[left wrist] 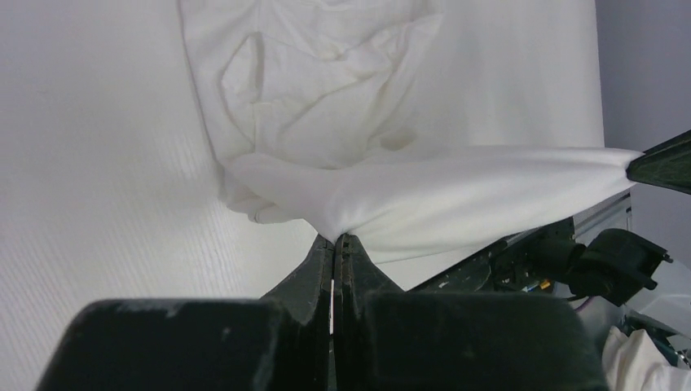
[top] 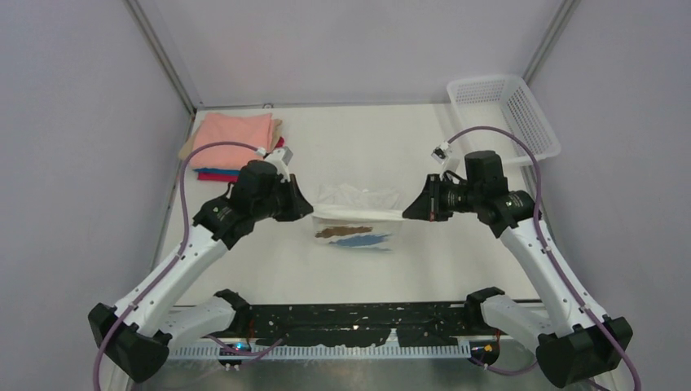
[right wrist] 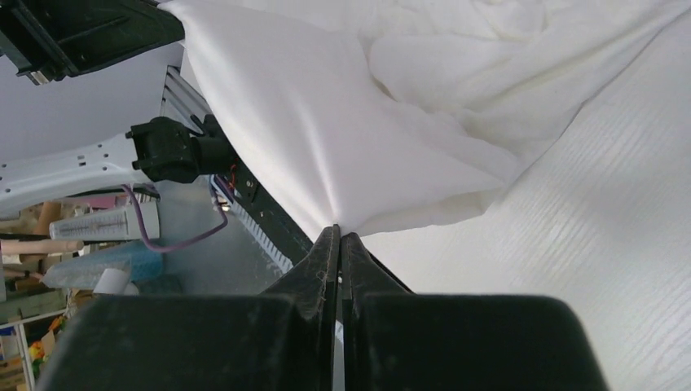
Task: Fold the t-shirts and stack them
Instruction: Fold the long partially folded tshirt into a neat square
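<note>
A white t-shirt (top: 358, 218) with tan and blue streaked print hangs stretched between my two grippers over the middle of the table. My left gripper (top: 310, 213) is shut on its left edge; in the left wrist view my left gripper (left wrist: 335, 238) pinches the white cloth (left wrist: 424, 191). My right gripper (top: 407, 213) is shut on its right edge; in the right wrist view my right gripper (right wrist: 340, 231) pinches the cloth (right wrist: 326, 138). The shirt's far part lies crumpled on the table. A stack of folded t-shirts (top: 235, 134), salmon-pink on top with beige, blue and crimson below, sits at the back left.
A white plastic mesh basket (top: 503, 112) stands at the back right corner. Grey walls close in the table on the left, right and back. The black base rail (top: 358, 322) runs along the near edge between the arm bases.
</note>
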`<control>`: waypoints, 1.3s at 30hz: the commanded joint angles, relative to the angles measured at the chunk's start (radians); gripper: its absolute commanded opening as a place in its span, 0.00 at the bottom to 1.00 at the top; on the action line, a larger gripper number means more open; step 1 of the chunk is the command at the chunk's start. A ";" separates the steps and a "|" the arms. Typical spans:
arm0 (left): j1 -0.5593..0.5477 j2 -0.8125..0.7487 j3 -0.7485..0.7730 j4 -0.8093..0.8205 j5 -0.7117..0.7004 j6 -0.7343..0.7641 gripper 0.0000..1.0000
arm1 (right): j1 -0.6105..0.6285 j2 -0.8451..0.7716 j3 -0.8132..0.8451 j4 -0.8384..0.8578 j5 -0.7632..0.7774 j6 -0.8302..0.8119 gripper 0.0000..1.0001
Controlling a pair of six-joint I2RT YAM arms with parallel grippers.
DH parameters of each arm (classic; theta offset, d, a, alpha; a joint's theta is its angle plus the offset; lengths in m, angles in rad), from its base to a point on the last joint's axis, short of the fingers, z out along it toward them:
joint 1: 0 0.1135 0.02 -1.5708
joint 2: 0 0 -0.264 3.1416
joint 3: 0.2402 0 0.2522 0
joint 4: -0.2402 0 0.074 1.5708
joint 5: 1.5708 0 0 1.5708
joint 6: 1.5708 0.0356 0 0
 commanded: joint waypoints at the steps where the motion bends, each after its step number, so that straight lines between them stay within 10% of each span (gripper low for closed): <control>1: 0.069 0.091 0.077 0.069 -0.012 0.059 0.00 | -0.052 0.047 0.013 0.162 0.022 0.040 0.06; 36: 0.227 0.980 0.612 0.037 0.111 0.147 0.00 | -0.192 0.771 0.113 0.615 0.102 0.208 0.05; 39: 0.231 1.000 0.634 0.034 0.124 0.153 0.15 | -0.193 0.807 0.136 0.625 0.143 0.213 0.05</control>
